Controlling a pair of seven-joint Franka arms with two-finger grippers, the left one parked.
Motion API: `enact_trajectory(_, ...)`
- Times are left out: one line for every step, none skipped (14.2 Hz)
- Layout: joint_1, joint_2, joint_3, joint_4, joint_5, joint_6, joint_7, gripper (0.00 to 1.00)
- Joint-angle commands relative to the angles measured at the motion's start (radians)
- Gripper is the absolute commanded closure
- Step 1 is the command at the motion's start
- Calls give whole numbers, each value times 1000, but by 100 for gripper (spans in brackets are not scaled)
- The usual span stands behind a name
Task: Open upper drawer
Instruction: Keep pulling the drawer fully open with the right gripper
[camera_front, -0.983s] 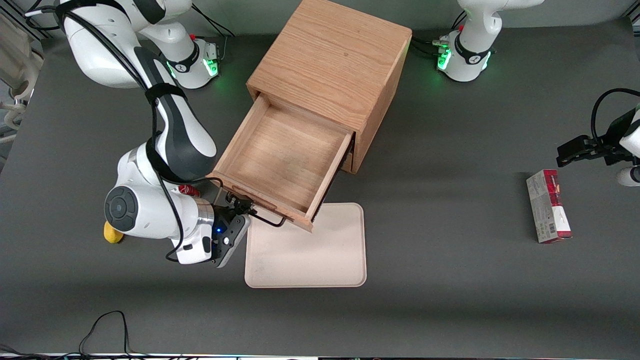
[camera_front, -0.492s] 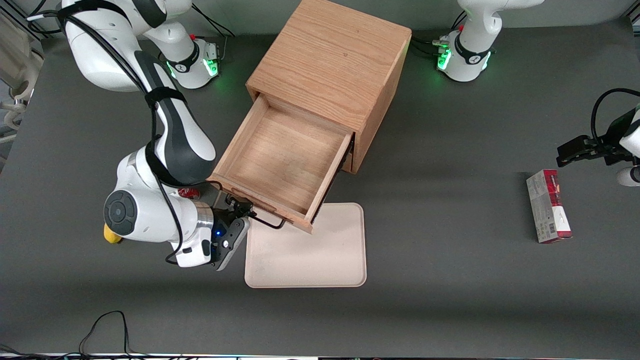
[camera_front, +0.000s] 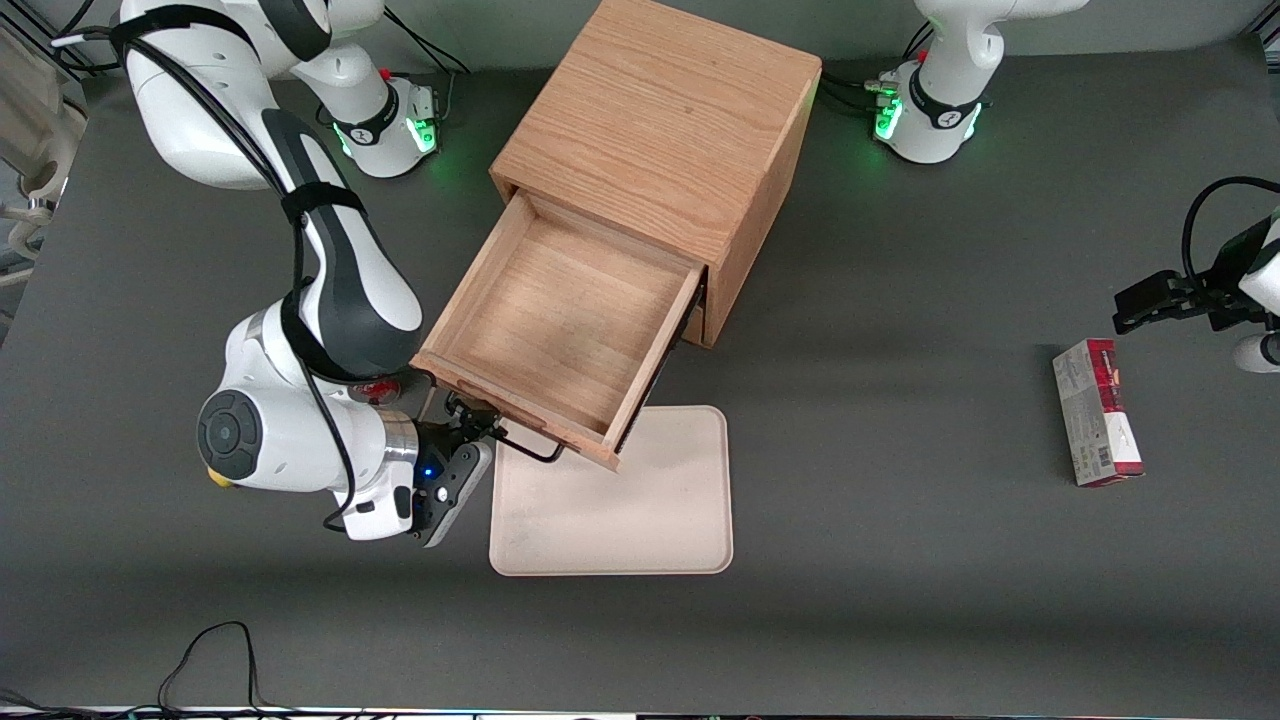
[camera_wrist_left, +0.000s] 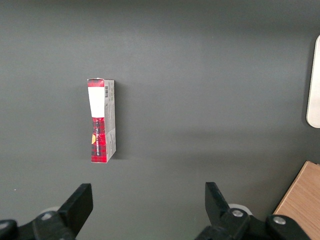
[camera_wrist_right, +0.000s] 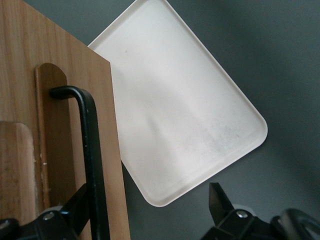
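Since a second ago the upper drawer (camera_front: 560, 330) has come a little farther out of the cabinet (camera_front: 660, 130), and the tool (camera_front: 478, 425) has drawn back with it toward the front camera and the working arm's end of the worktop (camera_front: 900, 600).

From the front, the drawer stands well out of the cabinet, its open box bare inside. Its front panel points away from the cabinet, overhanging the cream tray's (camera_front: 640, 510) nearest corner. The black wire handle (camera_front: 527, 447) runs along that panel, crosswise to the slide direction. The tool sits at the handle's end toward the working arm, so any further pull, I judge, runs straight away from the cabinet.

At the right wrist, the handle (camera_wrist_right: 92, 150) passes between the tool's (camera_wrist_right: 150, 212) spread fingers (camera_wrist_right: 220, 202); they do not visibly pinch it.

At the left wrist, a red carton (camera_wrist_left: 101, 120), the tray's edge and a corner of the cabinet show.
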Motion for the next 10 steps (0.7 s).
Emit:
enact_trajectory(-25, 36, 6, 78, 18, 13, -22, 0)
enact_trajectory(-25, 36, 6, 90, 18, 10, -22, 0)
enact_trajectory(-25, 34, 6, 91, 18, 6, -21, 0)
enact_trajectory(-25, 34, 6, 91, 18, 2, -21, 0)
enact_trajectory(-25, 31, 6, 93, 18, -1, -19, 0)
enact_trajectory(-25, 26, 8, 93, 18, -6, -19, 0)
enact_trajectory(-24, 23, 9, 93, 18, -21, -18, 0)
enact_trajectory(-24, 19, 9, 94, 16, -33, -15, 0)
enact_trajectory(-22, 14, 9, 96, 18, -47, -12, 0)
enact_trajectory(-22, 14, 11, 98, 16, -65, -10, 0)
